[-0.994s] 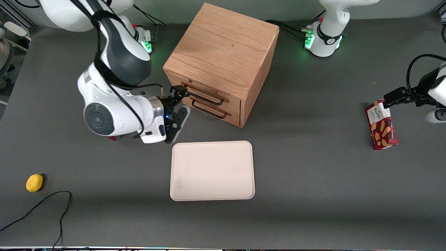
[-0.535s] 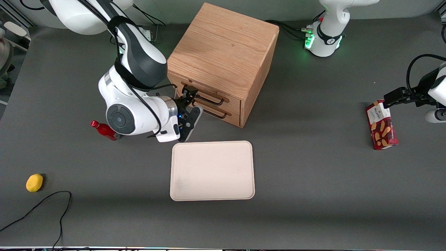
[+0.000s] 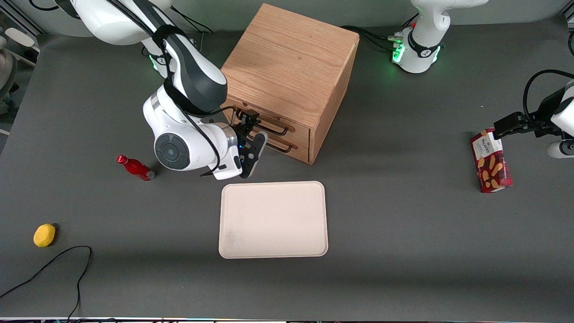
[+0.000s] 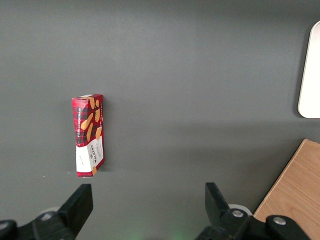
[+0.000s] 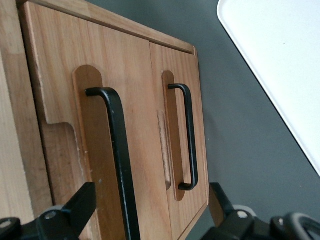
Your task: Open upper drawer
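The oak cube cabinet (image 3: 287,63) stands at the table's middle, both drawers shut. The upper drawer (image 3: 299,133) carries a thin black bar handle (image 3: 276,129), and the lower drawer (image 3: 299,150) sits just beneath it. My right gripper (image 3: 254,131) is open, right in front of the drawer fronts at the handles' ends nearer the working arm. In the right wrist view the two drawer (image 5: 135,100) fronts fill most of the frame. The upper handle (image 5: 119,150) runs between the open fingers (image 5: 75,207) of the gripper (image 5: 147,220), untouched. The lower handle (image 5: 192,140) lies beside it.
A cream tray (image 3: 273,220) lies on the table in front of the cabinet, nearer the front camera; its corner shows in the right wrist view (image 5: 280,60). A red bottle (image 3: 134,168), a yellow object (image 3: 44,235) and a cable (image 3: 67,260) lie toward the working arm's end. A cookie box (image 3: 490,160) lies by the parked arm.
My right arm has swung toward the cabinet, bringing the open gripper from beside the cabinet's corner to the drawer handles. The red bottle, hidden under the arm earlier, now shows.
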Controlling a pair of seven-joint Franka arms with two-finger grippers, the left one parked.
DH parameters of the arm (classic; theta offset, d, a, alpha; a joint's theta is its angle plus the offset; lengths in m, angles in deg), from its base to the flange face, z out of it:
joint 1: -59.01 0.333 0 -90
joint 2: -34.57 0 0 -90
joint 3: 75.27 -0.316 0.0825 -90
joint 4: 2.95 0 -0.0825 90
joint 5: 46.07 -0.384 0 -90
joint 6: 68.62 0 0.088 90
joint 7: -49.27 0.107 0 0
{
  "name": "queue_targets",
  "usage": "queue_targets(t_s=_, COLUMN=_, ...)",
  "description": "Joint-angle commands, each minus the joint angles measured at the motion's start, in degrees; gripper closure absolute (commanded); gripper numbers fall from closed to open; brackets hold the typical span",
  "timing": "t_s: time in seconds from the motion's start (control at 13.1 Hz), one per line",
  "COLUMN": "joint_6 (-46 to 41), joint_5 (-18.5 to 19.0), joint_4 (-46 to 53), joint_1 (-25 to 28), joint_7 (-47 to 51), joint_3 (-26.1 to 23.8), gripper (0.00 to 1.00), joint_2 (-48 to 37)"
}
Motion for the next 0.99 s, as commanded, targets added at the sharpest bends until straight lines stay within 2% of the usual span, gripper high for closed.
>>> queue_targets(t_s=0.0, joint_6=3.65, joint_5=-0.54, joint_4=-5.94, joint_1=0.77, joint_7=-2.3, joint_3=0.45, gripper=0.0, joint_2=-3.9)
queue_targets(t_s=0.92, joint_6=9.19, joint_5=0.08, joint_4=-11.05, joint_1=1.3, joint_7=-3.79, joint_3=0.54, gripper=0.0, joint_2=-5.13)
